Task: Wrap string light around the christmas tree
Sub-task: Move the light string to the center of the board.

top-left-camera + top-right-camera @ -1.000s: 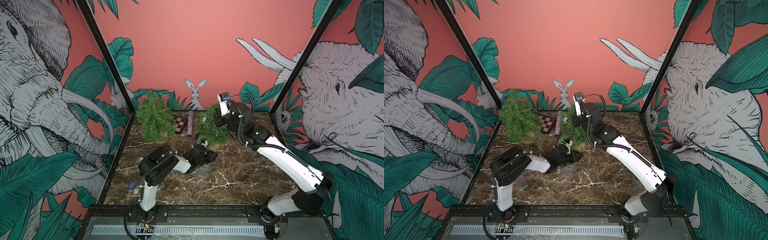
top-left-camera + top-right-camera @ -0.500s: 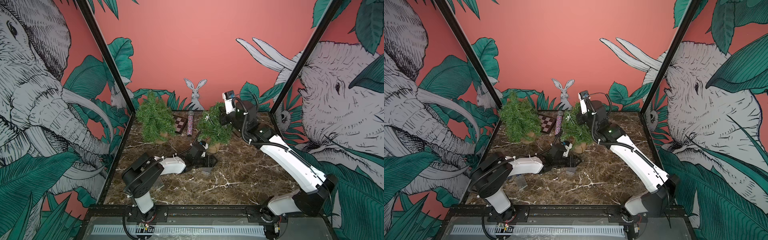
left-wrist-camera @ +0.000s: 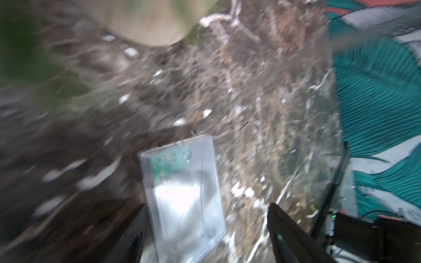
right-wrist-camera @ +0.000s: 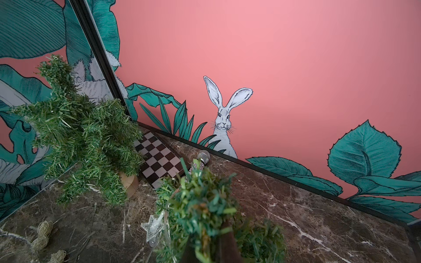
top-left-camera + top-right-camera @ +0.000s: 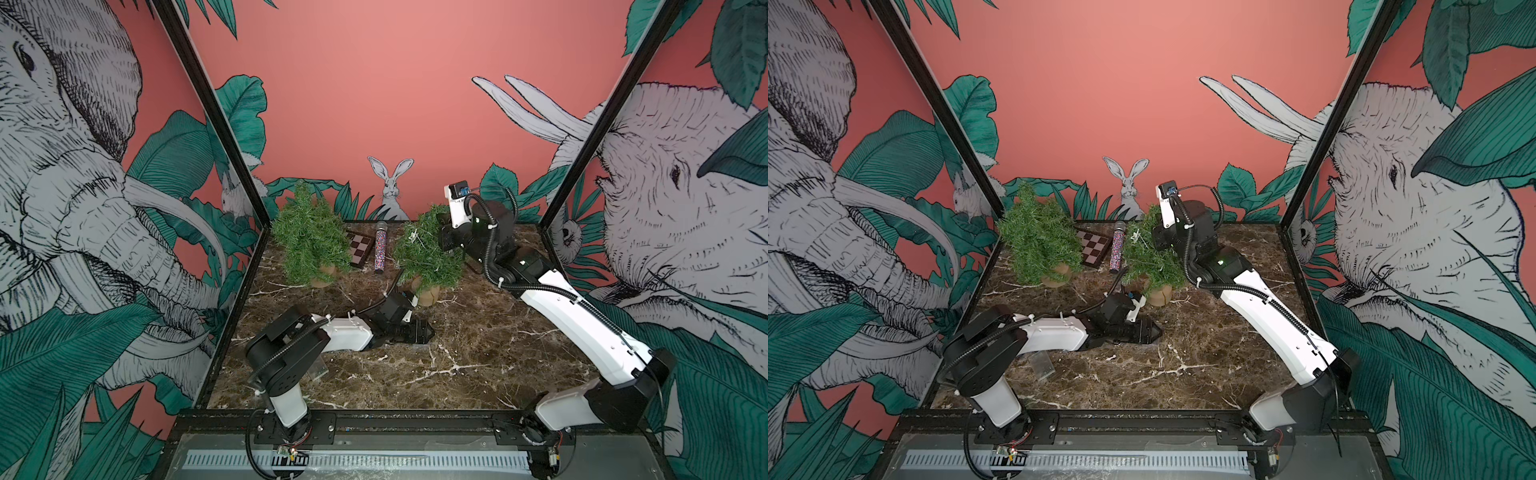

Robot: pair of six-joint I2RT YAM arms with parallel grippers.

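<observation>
1. Some string light (image 4: 153, 227) hangs in the christmas tree (image 5: 428, 253) by the right arm.
2. The right hand (image 5: 446, 239) is pressed together at the treetop; what it pinches is hidden.
3. The left hand (image 5: 417, 331) is spread low over the surface (image 5: 498, 353), with the clear battery box (image 3: 182, 200) lying loose between its fingers.
4. I'd judge most of the wrapping is still to do.

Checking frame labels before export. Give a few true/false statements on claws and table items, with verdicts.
1. The left claw is shut on the clear box. False: jaws apart, box lying between them.
2. The microphone lies between the checkerboard and the tree at the right claw. True.
3. The right claw rests on the checkerboard. False: it is up in that tree's foliage.
4. A second tree stands on the checkerboard's other side. True.
</observation>
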